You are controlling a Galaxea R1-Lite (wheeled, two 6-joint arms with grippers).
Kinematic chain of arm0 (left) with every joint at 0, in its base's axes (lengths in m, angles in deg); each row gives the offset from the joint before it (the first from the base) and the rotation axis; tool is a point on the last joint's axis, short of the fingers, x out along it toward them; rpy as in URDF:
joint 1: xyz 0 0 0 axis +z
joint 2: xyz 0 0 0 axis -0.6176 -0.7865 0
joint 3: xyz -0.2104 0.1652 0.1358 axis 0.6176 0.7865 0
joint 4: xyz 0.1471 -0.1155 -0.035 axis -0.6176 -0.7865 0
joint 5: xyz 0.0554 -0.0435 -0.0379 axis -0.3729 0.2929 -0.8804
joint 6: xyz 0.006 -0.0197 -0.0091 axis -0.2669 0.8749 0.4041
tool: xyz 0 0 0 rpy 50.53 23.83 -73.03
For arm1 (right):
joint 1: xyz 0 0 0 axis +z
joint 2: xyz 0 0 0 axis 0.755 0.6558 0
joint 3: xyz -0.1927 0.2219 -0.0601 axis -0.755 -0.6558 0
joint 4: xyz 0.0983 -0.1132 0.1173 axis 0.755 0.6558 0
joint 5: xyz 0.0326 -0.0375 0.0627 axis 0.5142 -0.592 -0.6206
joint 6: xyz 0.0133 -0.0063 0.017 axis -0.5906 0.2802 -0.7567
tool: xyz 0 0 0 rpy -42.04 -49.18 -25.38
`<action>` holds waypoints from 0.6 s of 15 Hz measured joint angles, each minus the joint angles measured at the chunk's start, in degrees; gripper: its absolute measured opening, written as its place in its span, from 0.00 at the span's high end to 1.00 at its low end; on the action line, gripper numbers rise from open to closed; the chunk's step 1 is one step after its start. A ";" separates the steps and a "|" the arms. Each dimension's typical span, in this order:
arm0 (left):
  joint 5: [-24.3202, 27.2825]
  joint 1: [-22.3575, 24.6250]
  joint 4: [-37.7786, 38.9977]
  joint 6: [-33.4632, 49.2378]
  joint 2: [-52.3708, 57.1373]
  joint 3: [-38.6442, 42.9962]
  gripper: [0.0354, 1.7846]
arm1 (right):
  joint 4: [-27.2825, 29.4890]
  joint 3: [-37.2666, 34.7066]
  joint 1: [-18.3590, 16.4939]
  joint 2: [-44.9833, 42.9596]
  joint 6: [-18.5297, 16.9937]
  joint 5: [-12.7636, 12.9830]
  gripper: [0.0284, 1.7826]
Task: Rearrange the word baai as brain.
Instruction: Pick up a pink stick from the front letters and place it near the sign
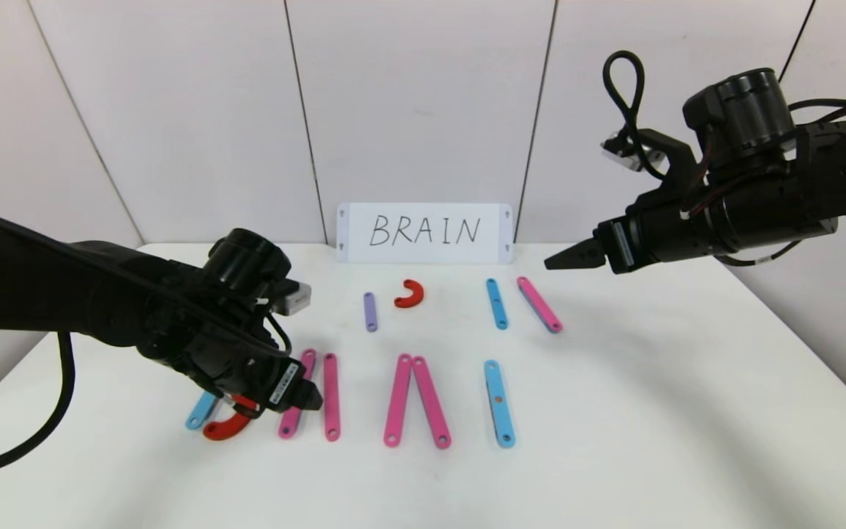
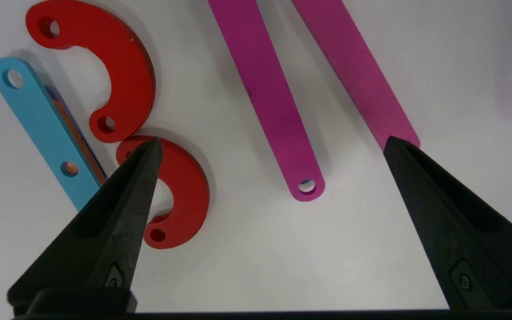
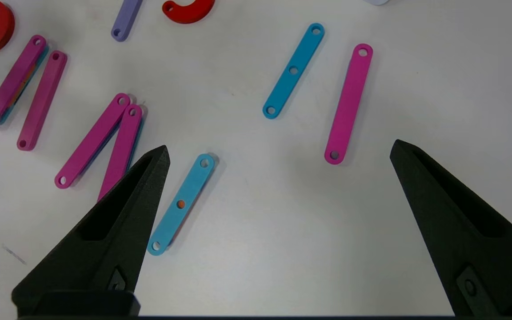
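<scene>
The letters lie in a front row on the white table. A blue strip (image 1: 200, 410) and two red curves (image 1: 226, 427) form the first letter. Beside them lie two pink strips (image 1: 331, 397), a pink inverted V (image 1: 398, 400) and a blue strip (image 1: 499, 403). My left gripper (image 1: 308, 400) is low over the two pink strips, open and empty. In the left wrist view its open jaws (image 2: 273, 141) straddle one pink strip's end (image 2: 282, 124), with one tip over a red curve (image 2: 189, 191). My right gripper (image 1: 564, 258) hangs open and empty above the back right (image 3: 280, 146).
A card reading BRAIN (image 1: 424, 232) stands at the back wall. In front of it lie a purple strip (image 1: 370, 311), a red curve (image 1: 410, 294), a blue strip (image 1: 496, 303) and a pink strip (image 1: 539, 304).
</scene>
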 joint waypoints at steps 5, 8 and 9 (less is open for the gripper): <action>0.33 0.44 7.55 0.00 0.82 4.44 0.03 | 0.00 -0.30 0.15 -0.10 0.11 0.00 0.03; 0.41 0.41 7.77 -0.02 0.41 4.72 0.03 | -0.02 -0.30 0.13 -0.11 0.11 0.00 0.03; 0.38 0.39 7.80 -0.02 0.11 4.72 0.03 | -0.02 -0.30 0.13 -0.16 0.09 0.00 0.03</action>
